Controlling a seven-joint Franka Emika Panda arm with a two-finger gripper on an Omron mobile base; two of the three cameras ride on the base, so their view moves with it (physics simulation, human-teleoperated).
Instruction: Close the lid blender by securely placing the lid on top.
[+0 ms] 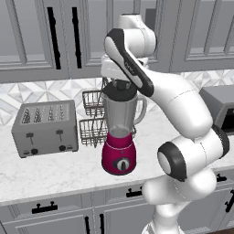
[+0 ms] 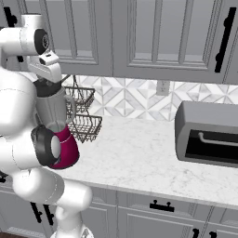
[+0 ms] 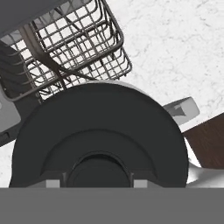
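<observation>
In the left base view, the blender [image 1: 120, 137] stands on the marble counter [image 1: 55, 171], between the grey four-slot toaster [image 1: 45, 128] and the arm. The black lid [image 1: 119, 89] is at the top of the jar, directly under the end effector [image 1: 119, 82], which comes down on it from above. Whether the lid already sits fully in the rim cannot be told from here.

In the right base view, the end effector [image 2: 46, 83] is again straight above the blender [image 2: 58, 130], on the jar's upright axis, with the lid [image 2: 46, 89] level with the rim. A wire basket rack [image 2: 83, 114] stands just behind.

In the hand view, the lid [image 3: 100, 131] lies directly below the camera, its central knob between the fingertips [image 3: 52, 182]. The fingertips seem to pinch this knob, but this is a judgement. The jar handle [image 3: 183, 109] projects to the right. The coming move is probably a straight push down.
</observation>
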